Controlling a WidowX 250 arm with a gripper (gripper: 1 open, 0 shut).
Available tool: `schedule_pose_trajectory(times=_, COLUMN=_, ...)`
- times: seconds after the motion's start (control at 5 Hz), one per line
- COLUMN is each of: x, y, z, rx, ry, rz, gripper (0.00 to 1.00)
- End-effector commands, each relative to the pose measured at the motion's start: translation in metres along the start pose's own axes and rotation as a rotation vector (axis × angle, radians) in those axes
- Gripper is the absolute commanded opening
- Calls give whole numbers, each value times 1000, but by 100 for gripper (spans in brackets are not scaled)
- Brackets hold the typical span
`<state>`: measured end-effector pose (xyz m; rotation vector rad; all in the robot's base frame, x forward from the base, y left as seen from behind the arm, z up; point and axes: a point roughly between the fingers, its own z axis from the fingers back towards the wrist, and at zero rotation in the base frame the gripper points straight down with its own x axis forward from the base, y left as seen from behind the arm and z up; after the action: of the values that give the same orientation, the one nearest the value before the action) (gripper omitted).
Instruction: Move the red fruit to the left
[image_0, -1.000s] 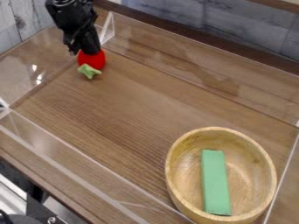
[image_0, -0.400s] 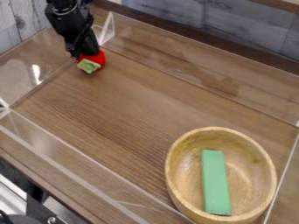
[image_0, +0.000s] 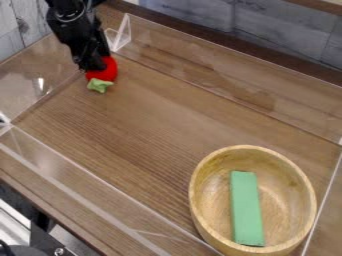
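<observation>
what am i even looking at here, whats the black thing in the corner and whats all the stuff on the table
This is a single camera view looking down at an angle onto a wooden table with low clear plastic walls around it. The black thing at the top left is a robot arm ending in a gripper, a two-fingered claw pointing down. Right at its tip sits a small red toy fruit with a green leafy stem, lying on the table. The picture cannot settle whether the claw is gripping the fruit or has let go. At the lower right is a wooden bowl with a flat green block lying inside it.
</observation>
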<state>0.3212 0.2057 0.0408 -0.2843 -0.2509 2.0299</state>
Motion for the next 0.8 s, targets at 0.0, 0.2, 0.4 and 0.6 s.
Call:
schedule_pose_trajectory(times=0.0, x=2, y=-8, z=16, rx=-51, ry=-51, rz=87, gripper=0)
schedule_pose_trajectory(times=0.2, x=-4, y=-10, z=2, rx=-72, ry=-69, rz=112, gripper=0)
schedule_pose_trajectory(times=0.4, x=-9, y=-13, z=-12, rx=-93, ry=-83, rz=134, gripper=0)
schedule_pose_trajectory(times=0.6, x=-15, y=-19, z=-24, rx=-112, ry=-88, rz=130, gripper=0)
